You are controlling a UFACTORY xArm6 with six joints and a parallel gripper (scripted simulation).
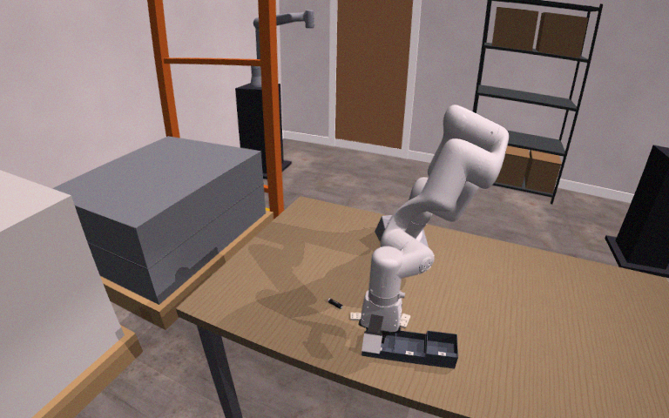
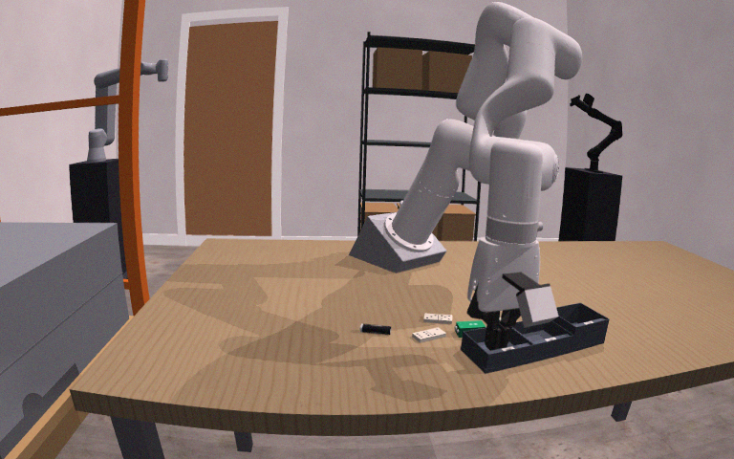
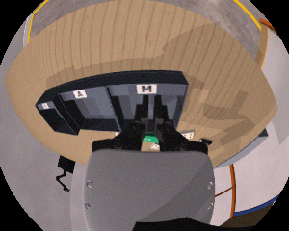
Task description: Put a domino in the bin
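Note:
My gripper [image 2: 499,337] [image 3: 151,103] is shut and empty. It points straight down, with its fingertips low at the left end compartment of the dark three-part bin [image 1: 442,361] [image 2: 536,353] [image 3: 87,112]. The bin's labels include A and M. Two white dominoes [image 2: 438,316] [image 2: 428,334] lie on the table left of the bin. In the top view one domino [image 1: 354,315] lies left of the wrist and another domino [image 1: 405,319] lies right of it. A green block [image 2: 469,325] [image 3: 151,141] lies just behind the bin's left end, close to the fingers.
A small black cylinder [image 1: 334,302] [image 2: 375,328] lies on the table left of the dominoes. The arm's base [image 2: 397,250] stands mid-table behind them. A grey crate [image 1: 162,206] stands beyond the table's left edge.

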